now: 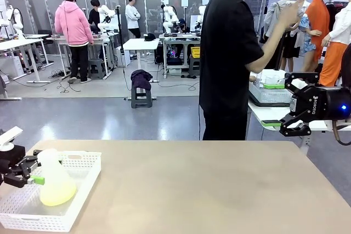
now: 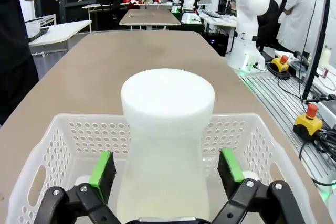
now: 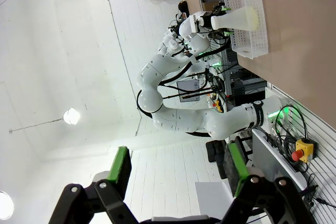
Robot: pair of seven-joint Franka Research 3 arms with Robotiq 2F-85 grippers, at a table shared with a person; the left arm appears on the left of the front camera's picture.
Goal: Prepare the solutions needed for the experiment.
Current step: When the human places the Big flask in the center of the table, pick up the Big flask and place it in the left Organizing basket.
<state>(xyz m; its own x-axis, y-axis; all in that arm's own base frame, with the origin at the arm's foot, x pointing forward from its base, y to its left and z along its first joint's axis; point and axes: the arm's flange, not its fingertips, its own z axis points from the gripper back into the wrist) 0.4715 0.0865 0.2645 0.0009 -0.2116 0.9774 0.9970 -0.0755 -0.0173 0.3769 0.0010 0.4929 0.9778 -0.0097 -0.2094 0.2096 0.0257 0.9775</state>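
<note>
Up close, left gripper [image 2: 167, 174] gapes astride flask [image 2: 167, 129]; frontally, right gripper [image 1: 289, 125] gapes aloft.

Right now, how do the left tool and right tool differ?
The left tool sits low at the white perforated plastic basket, fingers either side of the frosted conical flask; the right tool hangs high beyond the table's far right edge, around nothing. Both are black with green pads, and open.

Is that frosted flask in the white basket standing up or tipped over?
Upright. The flask stands on its wide base inside the basket, neck up, its yellow-green solution settled at the bottom.
</note>
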